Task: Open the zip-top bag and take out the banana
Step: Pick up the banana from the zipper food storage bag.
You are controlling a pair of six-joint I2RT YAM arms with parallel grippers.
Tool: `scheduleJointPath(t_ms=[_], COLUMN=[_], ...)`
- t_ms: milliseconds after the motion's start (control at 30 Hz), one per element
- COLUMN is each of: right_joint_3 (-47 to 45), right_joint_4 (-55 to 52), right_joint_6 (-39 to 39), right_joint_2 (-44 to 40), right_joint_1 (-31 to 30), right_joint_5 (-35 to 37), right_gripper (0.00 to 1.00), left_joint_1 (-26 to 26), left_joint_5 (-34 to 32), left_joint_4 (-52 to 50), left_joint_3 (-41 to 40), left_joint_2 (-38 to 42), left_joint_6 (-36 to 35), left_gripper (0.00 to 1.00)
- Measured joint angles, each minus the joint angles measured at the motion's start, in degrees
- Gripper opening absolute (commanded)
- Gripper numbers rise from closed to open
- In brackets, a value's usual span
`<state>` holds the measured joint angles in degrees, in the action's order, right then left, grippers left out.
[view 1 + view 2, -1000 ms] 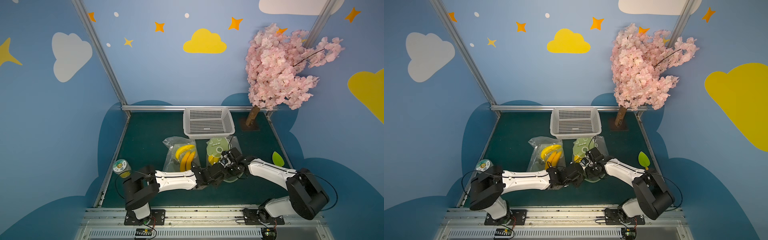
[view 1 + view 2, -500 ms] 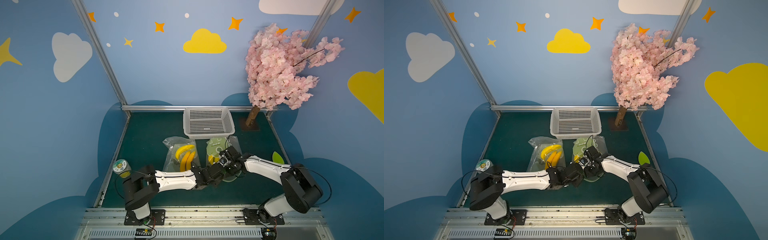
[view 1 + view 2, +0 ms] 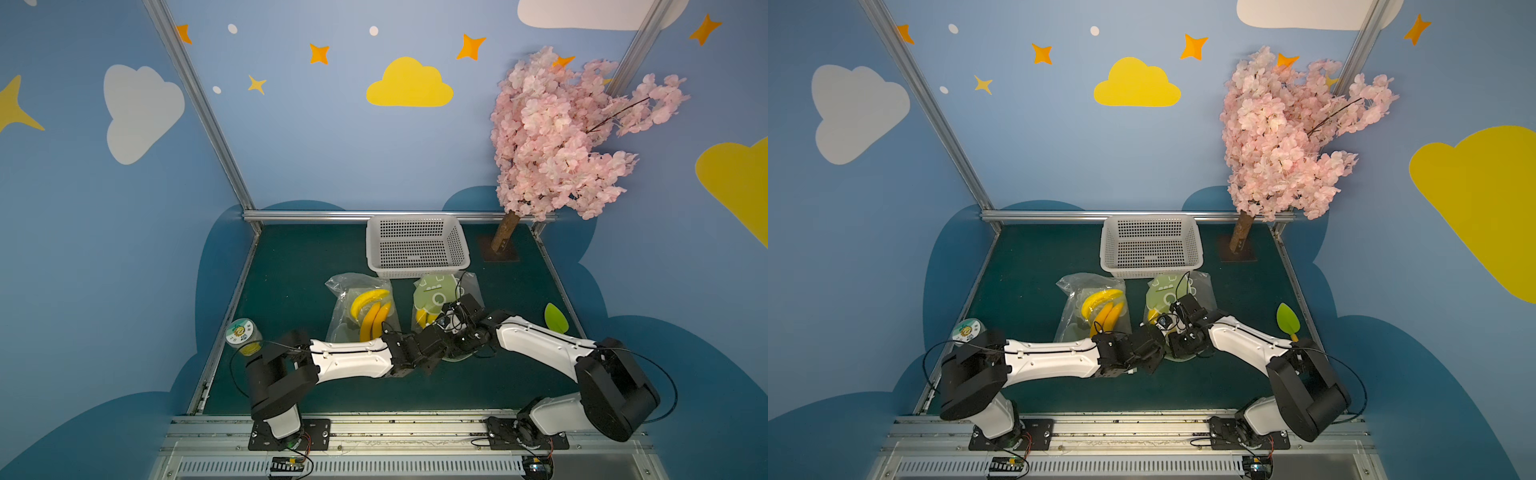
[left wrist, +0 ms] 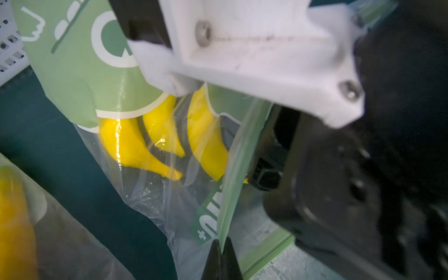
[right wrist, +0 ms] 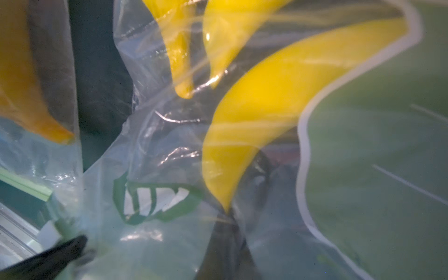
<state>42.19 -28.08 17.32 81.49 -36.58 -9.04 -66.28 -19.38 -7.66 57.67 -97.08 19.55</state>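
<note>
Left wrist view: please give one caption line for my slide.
Left hand pinches the green edge of the zip-top bag; yellow bananas lie inside.

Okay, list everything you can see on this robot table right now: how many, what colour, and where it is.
basket: one, white, back middle of the mat
tree: one, pink blossom, back right corner
clear bag: one, see-through, in front of the basket, left
orange bananas: three, yellow to orange, inside the clear bag
printed bag: one, clear with green print, right of the clear bag
yellow bananas: three showing, yellow, inside the printed bag
jar: one, green-and-white lid, left edge
leaf shape: one, light green, right edge
mat: one, dark green, table top
left hand: one, black, shut on the printed bag's green zip edge
right hand: one, black, shut, seemingly pinching the printed bag's film
</note>
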Motion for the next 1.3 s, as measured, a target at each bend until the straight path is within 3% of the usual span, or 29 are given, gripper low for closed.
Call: scheduleJointPath(t_ms=[67, 100, 367, 1100, 1300], right_joint_3=[0.0, 0.0, -2.4, -1.9, -2.0], right_joint_4=[-0.6, -0.7, 1.3, 9.4, 12.4], right_joint_6=[0.3, 0.4, 1.3, 0.7, 0.5], right_joint_2=[-0.1, -0.3, -5.7, 2.9, 3.0], right_joint_1=[0.0, 0.0, -0.2, -1.3, -1.3], right_joint_5=[0.2, 0.3, 0.0, 1.1, 1.1], right_gripper=[0.2, 0.25, 0.35, 0.3, 0.19], left_joint_1=[0.0, 0.0, 0.0, 0.0, 0.1], left_joint_5=[0.1, 0.1, 0.3, 0.4, 0.6], left_joint_4=[0.0, 0.0, -0.2, -0.2, -0.2], left_joint_3=[0.0, 0.0, 0.0, 0.0, 0.0], left_joint_2=[0.0, 0.0, 0.0, 0.0, -0.1], left_joint_6=[0.0, 0.0, 0.0, 0.0, 0.0], left_gripper=[0.03, 0.03, 0.03, 0.03, 0.03])
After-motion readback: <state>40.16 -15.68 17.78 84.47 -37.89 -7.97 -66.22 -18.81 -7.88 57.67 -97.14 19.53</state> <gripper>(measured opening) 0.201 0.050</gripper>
